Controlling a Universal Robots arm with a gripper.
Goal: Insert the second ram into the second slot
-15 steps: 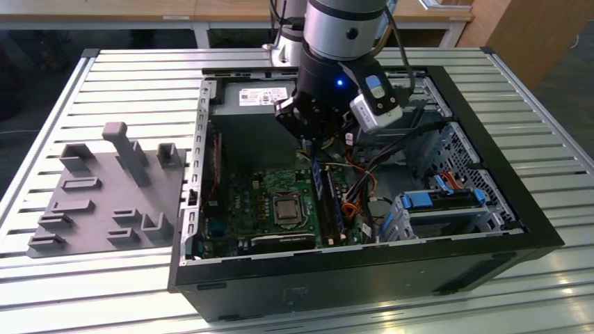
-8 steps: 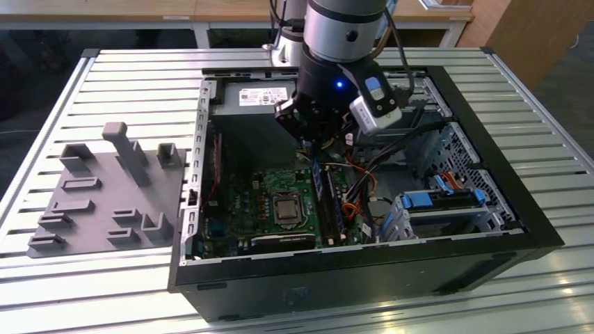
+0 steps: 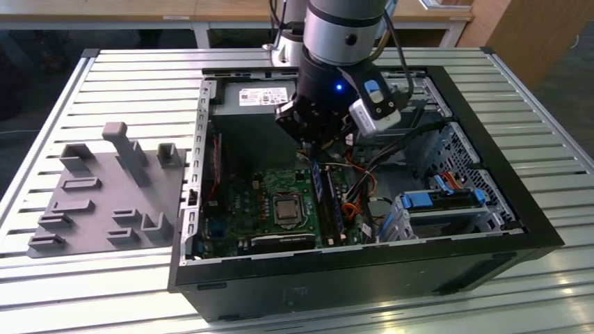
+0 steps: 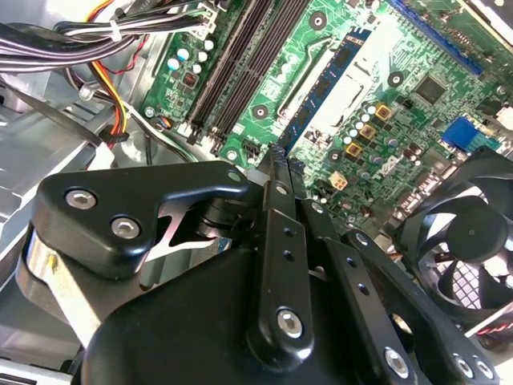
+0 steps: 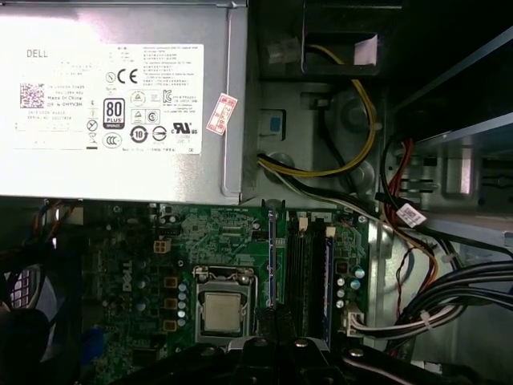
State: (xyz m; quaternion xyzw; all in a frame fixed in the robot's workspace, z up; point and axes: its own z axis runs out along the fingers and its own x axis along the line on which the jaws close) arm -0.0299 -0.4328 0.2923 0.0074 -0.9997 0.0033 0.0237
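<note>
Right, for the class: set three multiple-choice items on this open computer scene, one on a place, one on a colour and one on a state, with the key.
1. In the exterior view, the grey fixture plate lies:
A) on the exterior view's left of the computer case
B) on its right
C) inside it

2. The motherboard is:
A) red
B) green
C) white

3. The end effector is:
A) open and empty
B) shut on a cable
C) shut on the second ram

Key:
1 A, the plate sits on the slatted table beside the case.
2 B, the board is green in both wrist views.
3 C, the thin blue stick is pinched at its tip.
</note>
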